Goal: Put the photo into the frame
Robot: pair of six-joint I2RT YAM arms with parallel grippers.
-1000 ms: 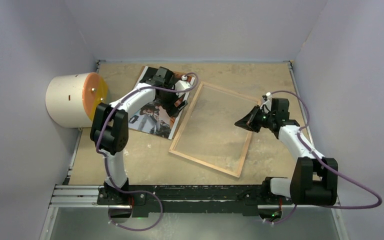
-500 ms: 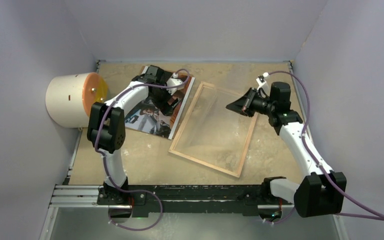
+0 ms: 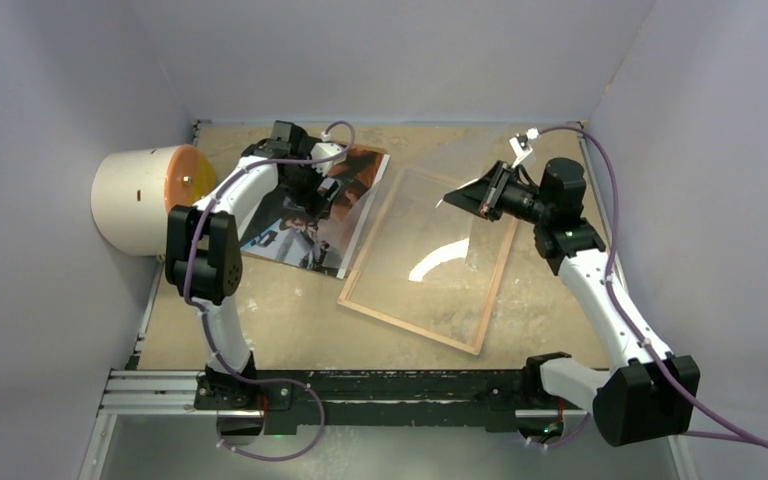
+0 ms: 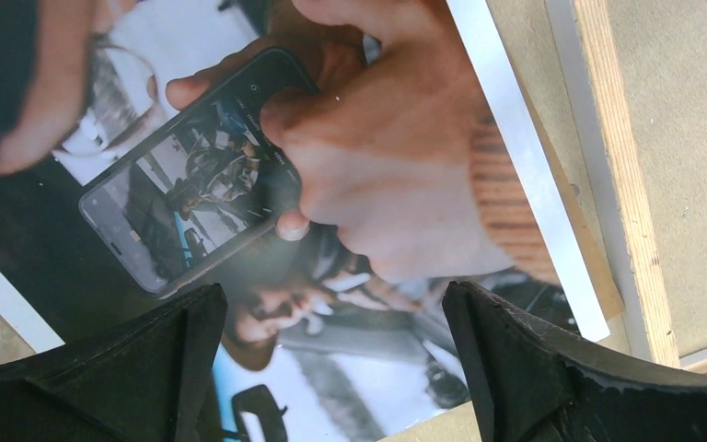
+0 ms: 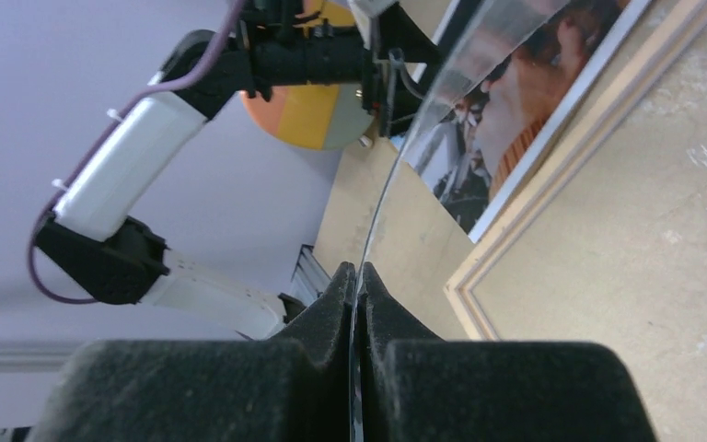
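The photo (image 3: 355,185) lies face up at the back left of the table, and in the left wrist view the photo (image 4: 377,166) shows a hand holding a phone. My left gripper (image 3: 312,200) hovers over it, open, with nothing between the jaws (image 4: 331,368). The frame (image 3: 410,325) lies back side up to the right of the photo, and its left rail (image 4: 626,184) runs beside the photo's white border. My right gripper (image 3: 457,200) is shut on the right edge of the clear glass pane (image 3: 430,240), tilting it up out of the frame. The pane (image 5: 451,69) runs thin between the pads (image 5: 356,276).
A white cylinder with an orange face (image 3: 145,200) lies at the table's left edge, close to the left arm. Lilac walls close in the left, back and right sides. A metal rail (image 3: 380,385) carrying both arm bases runs along the near edge.
The right gripper has risen and moved toward the back left with the pane's edge, tilting the pane up off the frame. The left gripper has shifted left over the photo.
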